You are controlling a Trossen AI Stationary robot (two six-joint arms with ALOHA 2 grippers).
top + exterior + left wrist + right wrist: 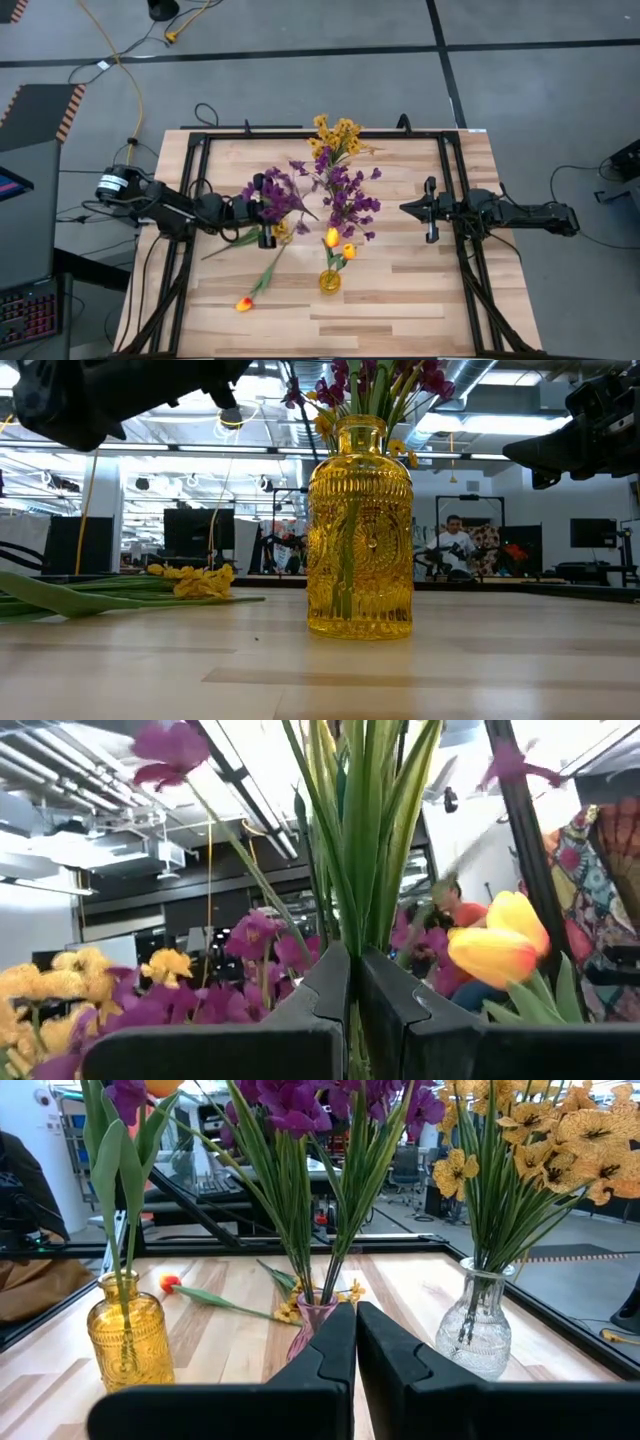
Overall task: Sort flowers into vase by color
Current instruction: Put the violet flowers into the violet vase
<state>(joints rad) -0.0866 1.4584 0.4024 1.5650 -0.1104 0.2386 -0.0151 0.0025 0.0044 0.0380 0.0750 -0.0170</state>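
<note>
The wooden surface carries three vases, each kept for one colour so that the sorting shows at a glance. At twelve o'clock a clear vase holds the small yellow clustered blooms; at the centre the purple blossoms are gathered in a pinkish vase; at six o'clock the amber vase holds two yellow-orange tulips. Toward nine o'clock the left claw is held above the surface, its fingers nearly closed on green stems; the purple spray at its tip is judged to be the flower gripped, bound for the centre vase. One tulip is left lying at seven o'clock, and a small yellow sprig lies below the left claw. At three o'clock the right claw waits, fingers nearly touching, nothing held.
</note>
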